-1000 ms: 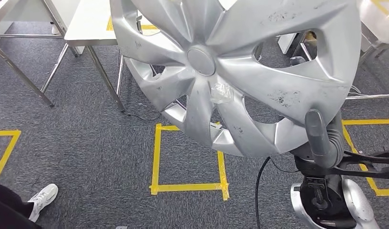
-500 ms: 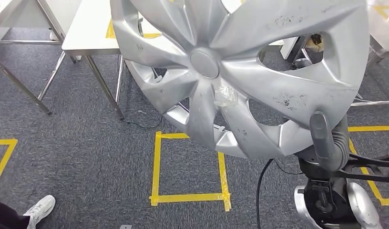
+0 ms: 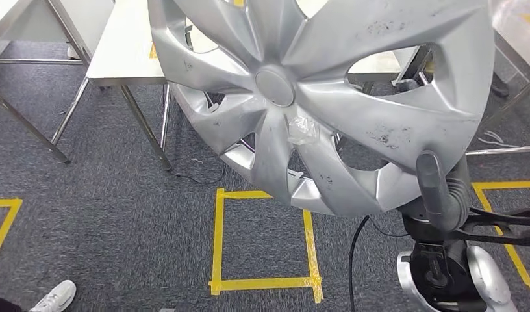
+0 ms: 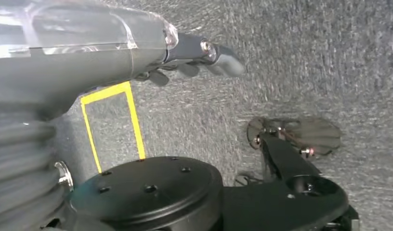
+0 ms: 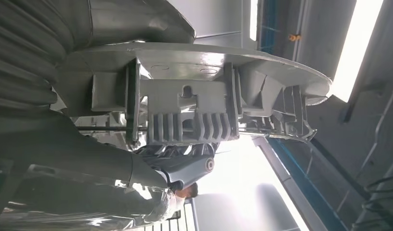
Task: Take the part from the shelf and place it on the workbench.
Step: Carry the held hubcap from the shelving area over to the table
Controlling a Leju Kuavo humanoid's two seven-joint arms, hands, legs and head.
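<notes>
Hubcap [image 3: 301,97], silver and scuffed, was held upright by its lower rim in the right hand [image 3: 438,188], over carpet before the workbench [image 3: 129,52]. It looked light, stiff and unwieldy. Left hand [image 4: 199,53] hung empty, fingers loosely apart

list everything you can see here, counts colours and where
wheel cover: one, silver and scuffed, held up close to the head camera
workbench: one, pale top on metal legs, behind the cover to the left
tape squares: yellow, at least three partly seen, on grey carpet
cable: one, black, on the floor near the cover's lower edge
shoe: one, white, a person's, lower left corner
right robot hand: grey, gripping the cover's lower rim
left robot hand: grey, hanging over the carpet, holding nothing
</notes>
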